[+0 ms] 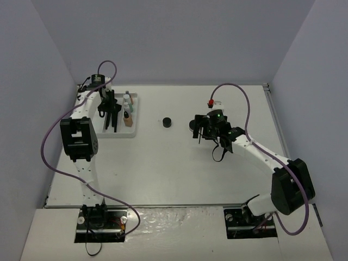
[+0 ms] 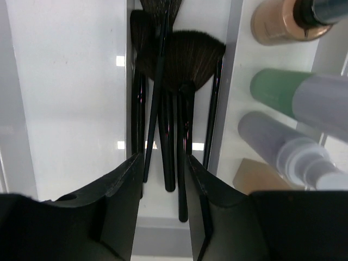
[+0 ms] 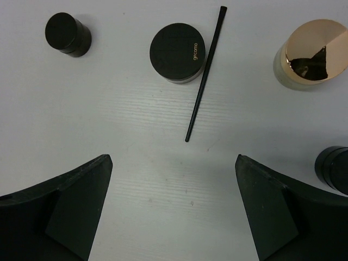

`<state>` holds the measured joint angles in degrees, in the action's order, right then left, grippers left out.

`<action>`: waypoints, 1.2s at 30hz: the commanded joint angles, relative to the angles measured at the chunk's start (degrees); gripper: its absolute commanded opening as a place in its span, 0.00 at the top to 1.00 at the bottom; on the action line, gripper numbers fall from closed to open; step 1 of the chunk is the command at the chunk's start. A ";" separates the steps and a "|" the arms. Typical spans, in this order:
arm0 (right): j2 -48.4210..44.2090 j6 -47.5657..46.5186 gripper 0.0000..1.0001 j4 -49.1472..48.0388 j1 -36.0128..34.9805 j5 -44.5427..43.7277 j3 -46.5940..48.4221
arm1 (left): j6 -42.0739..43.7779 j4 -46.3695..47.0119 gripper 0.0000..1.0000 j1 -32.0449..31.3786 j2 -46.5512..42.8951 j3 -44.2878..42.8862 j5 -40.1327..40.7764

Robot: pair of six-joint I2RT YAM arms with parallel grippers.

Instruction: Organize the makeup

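My left gripper hangs over the white tray, its fingers slightly apart and empty. Below it several black brushes and thin pencils lie together in one compartment. The neighbouring compartment holds a tan bottle, a green bottle, a lilac bottle and a second tan bottle. My right gripper is wide open and empty above the table. Ahead of it lie a thin black pencil, a round black jar and a small black jar.
A gold-capped jar and another black jar stand to the right of the right gripper. One black jar stands alone at mid-table. The tray's divider wall separates brushes from bottles. White walls close in the table.
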<state>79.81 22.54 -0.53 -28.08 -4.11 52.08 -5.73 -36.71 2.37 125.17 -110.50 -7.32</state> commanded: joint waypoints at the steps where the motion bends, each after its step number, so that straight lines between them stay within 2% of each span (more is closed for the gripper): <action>1: 6.00 2.32 0.11 -0.62 0.53 -3.76 4.74 | -4.07 1.67 0.67 0.41 -13.37 2.64 2.70; 8: 16.87 5.17 0.23 0.06 0.65 -6.83 9.03 | -11.10 -1.87 0.65 0.53 -29.56 10.64 6.57; 13: 22.53 6.49 0.33 -0.26 0.57 -8.22 11.16 | -12.19 -3.65 0.53 0.62 -39.90 15.62 5.34; 16: 25.12 6.81 0.41 -0.78 0.65 -9.62 11.77 | -12.45 -4.92 0.42 0.53 -45.82 18.32 4.27; 23: 28.59 7.60 0.63 -1.14 0.96 -11.89 11.96 | -12.81 -8.58 0.22 0.09 -52.76 21.03 1.14; 26: 28.21 8.53 0.84 -1.24 1.78 -12.50 10.29 | -12.64 -9.26 0.19 -1.18 -54.10 21.47 0.12; 29: 26.19 9.10 0.99 -1.45 2.94 -12.55 7.69 | -12.81 -9.43 0.19 -2.90 -55.03 21.60 -1.16; 36: 13.71 6.98 1.00 -4.92 2.49 -11.14 1.45 | -18.14 -5.34 0.19 -13.66 -56.44 22.23 -1.20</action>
<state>103.07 30.41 -4.31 -25.50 -14.56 56.38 -19.50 -46.81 -5.80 71.04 -87.36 -7.56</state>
